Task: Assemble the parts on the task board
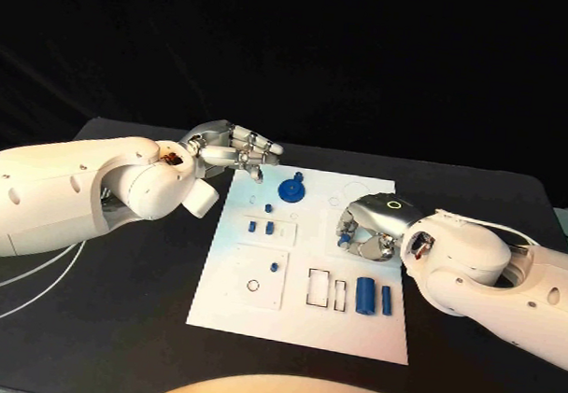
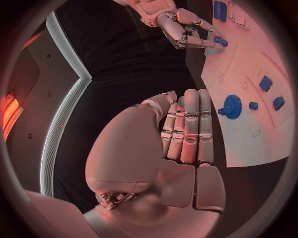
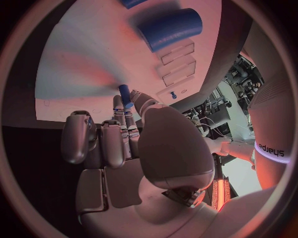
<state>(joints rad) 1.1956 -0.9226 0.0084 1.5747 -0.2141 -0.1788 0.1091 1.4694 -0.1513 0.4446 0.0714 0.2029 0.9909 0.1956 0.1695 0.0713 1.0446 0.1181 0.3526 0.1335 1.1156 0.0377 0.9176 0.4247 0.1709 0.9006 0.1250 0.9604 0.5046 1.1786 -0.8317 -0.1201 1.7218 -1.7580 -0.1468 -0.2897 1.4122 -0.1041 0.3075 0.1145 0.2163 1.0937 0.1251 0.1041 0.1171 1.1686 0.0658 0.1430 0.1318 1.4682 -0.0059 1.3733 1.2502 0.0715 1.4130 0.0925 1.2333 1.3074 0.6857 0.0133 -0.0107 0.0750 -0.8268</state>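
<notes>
The white task board point(image 1: 302, 322) lies in the middle of the black table. My right hand point(image 1: 366, 229) hovers low over the board's right middle and pinches a small blue peg point(image 3: 124, 93) between thumb and finger; the peg point(image 2: 221, 42) sits close to the board surface. My left hand point(image 1: 235, 147) rests at the board's far left corner with straight fingers point(image 2: 189, 124) held side by side, holding nothing. A blue gear point(image 1: 291, 190) stands on the board near that hand. Two small blue blocks point(image 1: 261, 225) lie left of centre. A thick blue cylinder point(image 1: 365, 296) and a thinner one point(image 1: 387, 299) lie near the right edge.
Outlined empty slots point(image 1: 318, 287) sit beside the cylinders, and a small blue pin point(image 1: 273, 267) stands in a square outline at the lower left of the board. Black table point(image 1: 109, 330) surrounds the board on all sides. Loose white cables point(image 1: 11, 288) run along the table's left.
</notes>
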